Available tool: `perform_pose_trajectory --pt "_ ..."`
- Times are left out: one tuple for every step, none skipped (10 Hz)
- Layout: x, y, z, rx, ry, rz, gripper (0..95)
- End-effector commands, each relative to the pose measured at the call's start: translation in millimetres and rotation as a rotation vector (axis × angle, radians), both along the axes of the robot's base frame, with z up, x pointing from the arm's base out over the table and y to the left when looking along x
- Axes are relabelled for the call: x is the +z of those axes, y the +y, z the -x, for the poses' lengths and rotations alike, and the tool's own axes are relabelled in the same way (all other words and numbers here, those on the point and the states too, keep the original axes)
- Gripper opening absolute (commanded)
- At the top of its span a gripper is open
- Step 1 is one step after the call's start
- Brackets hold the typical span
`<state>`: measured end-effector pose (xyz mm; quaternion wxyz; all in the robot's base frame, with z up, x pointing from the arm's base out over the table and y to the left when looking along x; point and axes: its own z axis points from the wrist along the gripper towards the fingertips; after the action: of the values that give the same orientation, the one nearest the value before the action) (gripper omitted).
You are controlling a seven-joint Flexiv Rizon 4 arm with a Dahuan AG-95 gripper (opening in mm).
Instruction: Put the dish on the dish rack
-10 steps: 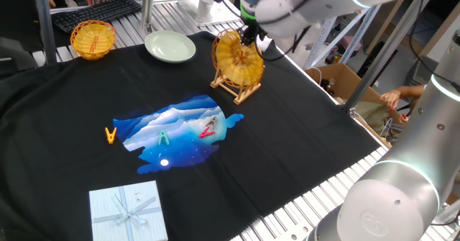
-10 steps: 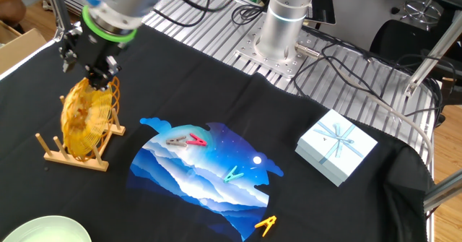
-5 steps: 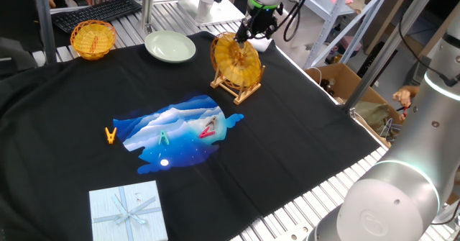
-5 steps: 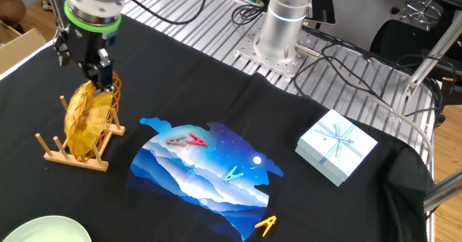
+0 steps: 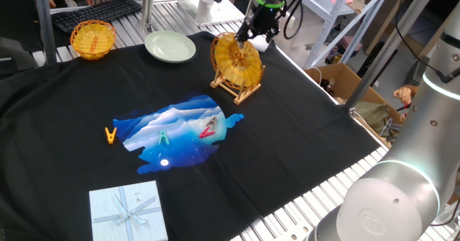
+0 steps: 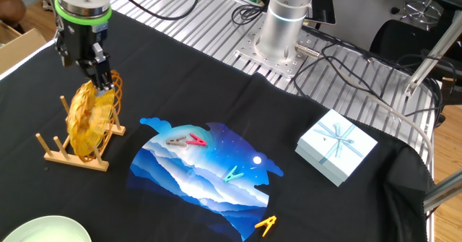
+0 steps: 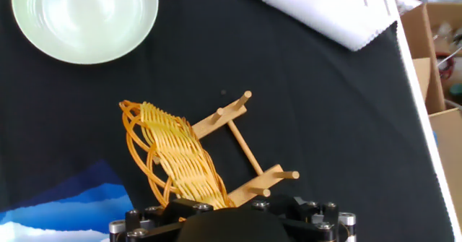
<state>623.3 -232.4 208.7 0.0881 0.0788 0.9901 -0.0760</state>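
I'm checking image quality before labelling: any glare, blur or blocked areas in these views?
Hand view: the pale green plate shows soft glare, and the gripper body blocks the bottom edge, hiding the fingertips. One fixed view: the arm's large silver joint is close and blurred. The other fixed view: the dish and dish rack look sharp and evenly lit.

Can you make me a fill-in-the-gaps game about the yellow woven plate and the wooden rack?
1. The dish stands on its ____ between the pegs of the dish rack.
2. The pincer is right ____ the dish.
3. The pale plate beside the rack is coloured ____.
4. The gift box has a ____ tied on its lid.

Missing words: edge; above; green; ribbon
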Motion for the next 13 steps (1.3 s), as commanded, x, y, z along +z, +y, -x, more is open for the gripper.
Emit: perform_pose_trajectory --pt "-5.4 1.2 2.9 -0.008 -0.038 -0.014 95.0" --pt "-6.6 1.4 3.0 -0.025 -0.033 -0.064 95.0" --pt "-8.5 2.0 4.1 -0.008 -0.034 -0.031 95.0" --pt "-9.3 2.4 5.0 0.002 -0.035 0.035 95.0" --pt "-10.6 3.2 5.7 -0.009 -0.035 0.008 95.0" --pt "-12.0 8.0 6.5 -0.032 -0.038 0.007 95.0" --pt "-12.3 9.7 6.9 -0.034 -0.041 0.01 95.0" --pt "-12.0 12.9 6.5 -0.04 -0.036 0.016 95.0" --pt "-12.6 16.6 5.9 -0.045 -0.037 0.016 95.0" --pt "-13.1 21.6 5.4 -0.032 -0.042 0.035 95.0" --pt "-13.7 24.2 5.1 -0.023 -0.043 0.045 95.0" --pt "-15.1 25.6 4.8 -0.024 -0.043 0.043 95.0" --pt "-18.1 27.1 4.5 -0.026 -0.05 0.044 95.0"
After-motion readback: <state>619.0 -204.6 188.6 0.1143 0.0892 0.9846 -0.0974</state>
